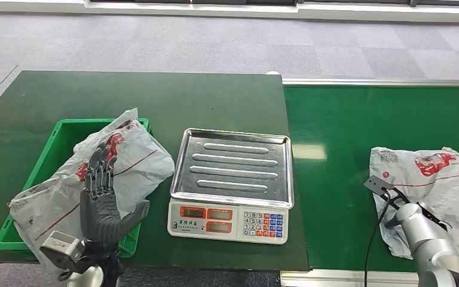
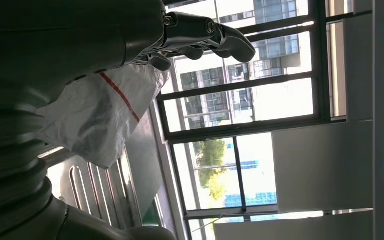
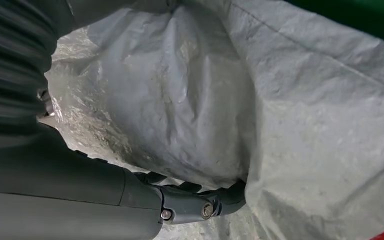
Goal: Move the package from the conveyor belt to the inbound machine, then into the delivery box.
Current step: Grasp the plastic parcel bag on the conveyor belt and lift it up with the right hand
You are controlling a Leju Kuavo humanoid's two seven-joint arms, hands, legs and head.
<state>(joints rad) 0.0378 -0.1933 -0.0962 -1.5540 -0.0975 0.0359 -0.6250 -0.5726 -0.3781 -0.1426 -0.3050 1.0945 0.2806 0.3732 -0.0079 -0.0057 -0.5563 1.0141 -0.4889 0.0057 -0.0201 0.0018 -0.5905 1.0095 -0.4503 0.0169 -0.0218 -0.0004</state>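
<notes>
Grey carpet tiles run across the top of the head view, and below them a dark green table (image 1: 155, 101) meets the brighter green conveyor belt (image 1: 382, 119) on the right. At centre frame sits the inbound machine (image 1: 232, 185), a scale with a ribbed, shiny steel pan and a white keypad front. Left of it a green plastic delivery box (image 1: 48, 156) holds a crumpled white plastic package (image 1: 134, 156) with red markings and a thin red line, bulging over the box's right rim. The left hand (image 1: 100, 194), dark and jointed, stands upright in front of that package, fingers stretched out together and thumb out to the side, gripping nothing. At the right of the frame a second wrinkled white package (image 1: 421, 179) lies on the belt. The right hand (image 3: 190, 202) is pushed against this package in the right wrist view, fingers tucked under a fold of the grey-white film; whether it has a real hold I cannot tell.
</notes>
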